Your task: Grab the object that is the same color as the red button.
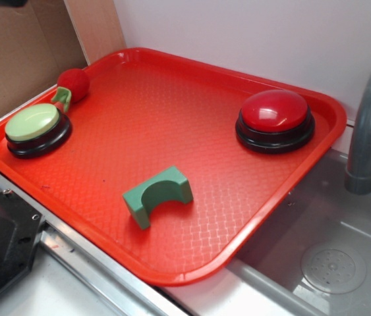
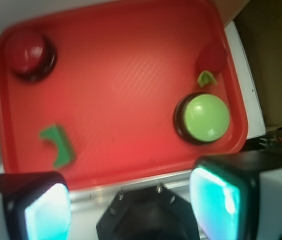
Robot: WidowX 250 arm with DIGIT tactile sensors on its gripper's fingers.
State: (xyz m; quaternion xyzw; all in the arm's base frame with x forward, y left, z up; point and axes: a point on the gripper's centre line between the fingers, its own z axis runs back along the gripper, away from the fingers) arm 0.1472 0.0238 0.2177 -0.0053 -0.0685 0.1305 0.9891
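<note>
The small red toy fruit (image 1: 74, 83) with a light-green leafy stem lies at the tray's far left edge, just behind the pale-green button. In the wrist view the fruit (image 2: 212, 58) sits at the upper right. The glossy red button (image 1: 275, 118) on its black base stands at the tray's right side; in the wrist view it (image 2: 28, 52) is at the upper left. My gripper (image 2: 130, 207) is open and empty, high above the tray's front edge, far from the fruit. The gripper is out of the exterior view.
Everything rests on a red tray (image 1: 172, 99). A pale-green dome button (image 1: 35, 126) stands at its left, touching the fruit's stem. A green arch block (image 1: 157, 195) lies near the front. A sink basin and grey faucet (image 1: 368, 125) are to the right; cardboard (image 1: 20, 52) behind left.
</note>
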